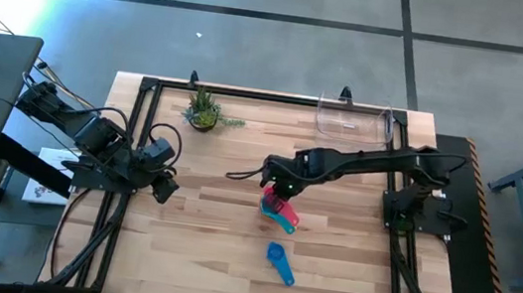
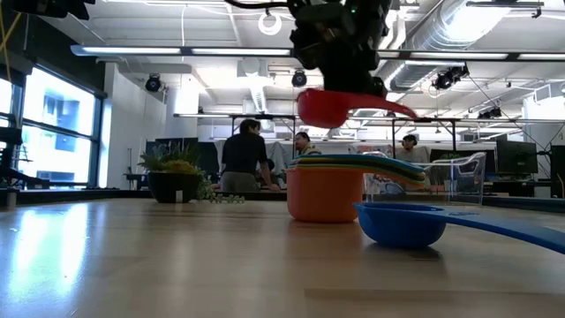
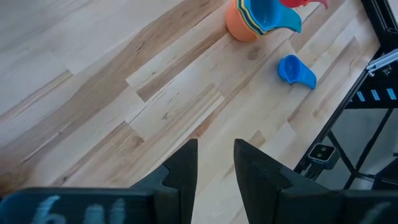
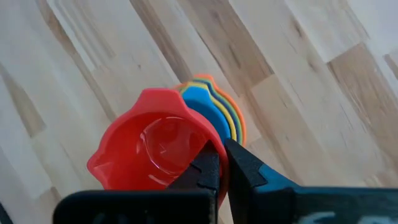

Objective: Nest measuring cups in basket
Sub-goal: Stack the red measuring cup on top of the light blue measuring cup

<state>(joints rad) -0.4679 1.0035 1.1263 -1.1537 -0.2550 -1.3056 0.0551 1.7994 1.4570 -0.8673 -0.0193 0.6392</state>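
I am holding the red cup pinched by its wall in the right tool — directly above the nested stack at mid-surface, its handle pointing to the front right — while the left tool is waiting narrowly parted, farther off.
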